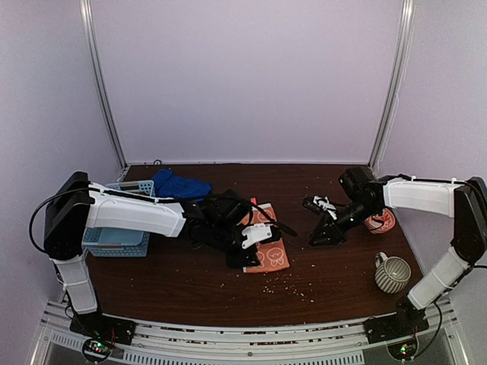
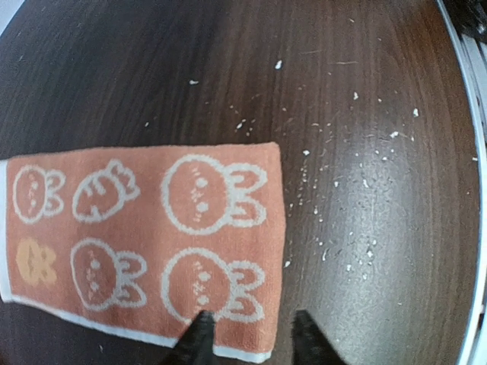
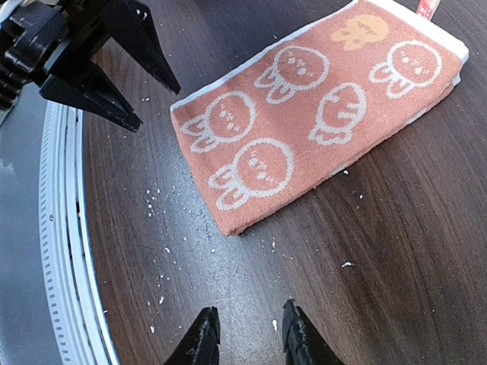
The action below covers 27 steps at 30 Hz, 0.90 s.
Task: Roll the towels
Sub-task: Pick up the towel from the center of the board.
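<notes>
Only the top view takes in the whole dark wooden table (image 1: 190, 289). In it are seen the light blue basket (image 1: 114, 245) at the left of the frame, the blue towel (image 1: 181, 185) bunched at the basket's upper right corner, the striped mug (image 1: 392, 274) at the lower right and the patterned bowl (image 1: 380, 222) at the right. The orange towel (image 2: 144, 243) lies flat at the table's centre. Its white rabbits and carrot are made out clearly only in the wrist views.

The left gripper (image 2: 253, 344) is seen partly open, with one fingertip (image 2: 199, 338) over the orange towel's lower right corner and the other over bare wood. The right gripper (image 3: 249, 338) is held narrow and empty above bare table near that towel.

Two towels, one basket, one mug and one bowl are counted. White crumbs (image 2: 278, 65) are scattered over the wood.
</notes>
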Each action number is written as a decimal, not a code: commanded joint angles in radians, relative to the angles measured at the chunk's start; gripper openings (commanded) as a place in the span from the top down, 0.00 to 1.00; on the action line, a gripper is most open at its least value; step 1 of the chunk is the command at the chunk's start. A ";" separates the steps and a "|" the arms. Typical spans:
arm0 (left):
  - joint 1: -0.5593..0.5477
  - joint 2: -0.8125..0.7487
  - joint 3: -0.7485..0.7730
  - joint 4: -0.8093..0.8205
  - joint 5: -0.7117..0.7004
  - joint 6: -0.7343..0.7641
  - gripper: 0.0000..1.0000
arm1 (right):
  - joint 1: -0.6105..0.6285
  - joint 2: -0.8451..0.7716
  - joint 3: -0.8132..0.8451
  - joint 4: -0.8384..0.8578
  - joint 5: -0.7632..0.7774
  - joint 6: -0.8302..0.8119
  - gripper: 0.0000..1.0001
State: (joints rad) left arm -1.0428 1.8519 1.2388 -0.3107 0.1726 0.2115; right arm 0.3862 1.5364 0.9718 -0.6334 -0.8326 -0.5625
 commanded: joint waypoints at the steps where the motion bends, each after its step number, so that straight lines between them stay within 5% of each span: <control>1: -0.012 0.062 0.106 -0.047 0.080 0.039 0.72 | -0.004 -0.012 -0.003 0.024 -0.017 -0.008 0.71; 15: -0.042 0.092 -0.032 0.131 0.052 0.014 0.56 | -0.012 -0.034 -0.026 0.041 -0.013 0.003 0.71; 27: -0.054 0.167 -0.066 0.186 -0.092 -0.024 0.72 | -0.024 -0.070 -0.034 0.100 0.016 0.077 0.72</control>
State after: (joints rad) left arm -1.0916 1.9938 1.1946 -0.1574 0.1398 0.2180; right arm 0.3687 1.5105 0.9352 -0.5781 -0.8402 -0.5198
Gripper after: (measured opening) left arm 0.327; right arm 0.281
